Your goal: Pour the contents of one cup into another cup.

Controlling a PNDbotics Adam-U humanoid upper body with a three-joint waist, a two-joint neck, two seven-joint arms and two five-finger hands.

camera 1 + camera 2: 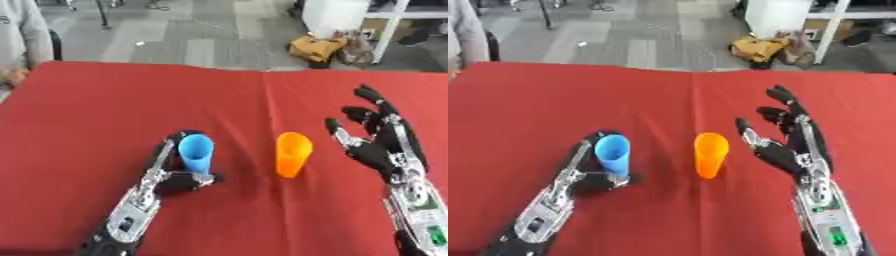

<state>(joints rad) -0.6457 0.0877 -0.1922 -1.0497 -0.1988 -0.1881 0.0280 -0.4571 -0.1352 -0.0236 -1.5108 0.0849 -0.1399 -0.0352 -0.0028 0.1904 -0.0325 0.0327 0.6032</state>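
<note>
A blue cup [196, 153] stands upright on the red table [87, 110], left of centre. My left hand [168, 172] is wrapped around it, fingers behind and thumb in front near its base. An orange cup [292, 154] stands upright a little to the right, with nothing touching it. My right hand [378, 145] is to the right of the orange cup, fingers spread and pointing away from me, raised well clear of the cup. What the cups hold does not show.
The red cloth covers the whole table up to its far edge [227, 69]. Beyond it lies grey floor with a yellow bag [317, 47] and white furniture legs. A person's grey sleeve [22, 30] shows at the far left corner.
</note>
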